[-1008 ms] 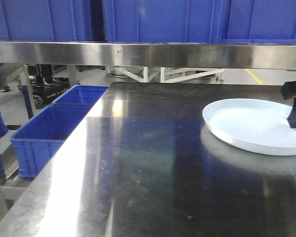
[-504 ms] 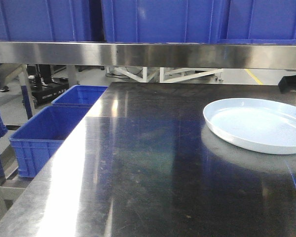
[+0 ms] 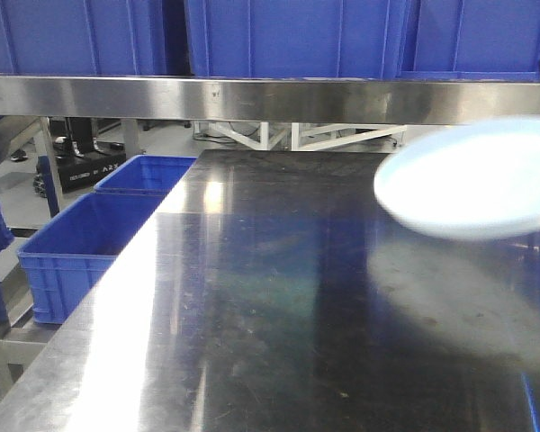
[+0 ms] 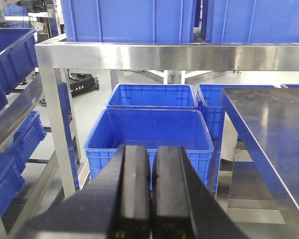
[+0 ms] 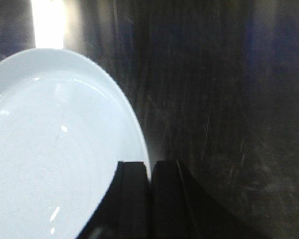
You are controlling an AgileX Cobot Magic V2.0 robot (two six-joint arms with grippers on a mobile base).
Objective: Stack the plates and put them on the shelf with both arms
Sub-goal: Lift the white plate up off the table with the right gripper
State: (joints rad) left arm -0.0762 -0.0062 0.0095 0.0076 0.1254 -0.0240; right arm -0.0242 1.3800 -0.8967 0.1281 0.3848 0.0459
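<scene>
Though blurry, plate (image 3: 472,180) aloft; "ARX" on machine (image 4: 84,85).

Tabletop (image 3: 279,342) lies open left of the plate (image 3: 472,180), shelf rail (image 3: 252,97) barring room above

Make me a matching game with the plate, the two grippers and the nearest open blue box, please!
Things:
1. plate
2. left gripper
3. right gripper
4. blue box

States:
A. shut on nothing
B. empty, lower than the tabletop
C. in the air above the tabletop
D. pinching the plate's rim

Pairs: 1-C, 2-A, 3-D, 4-B
</scene>
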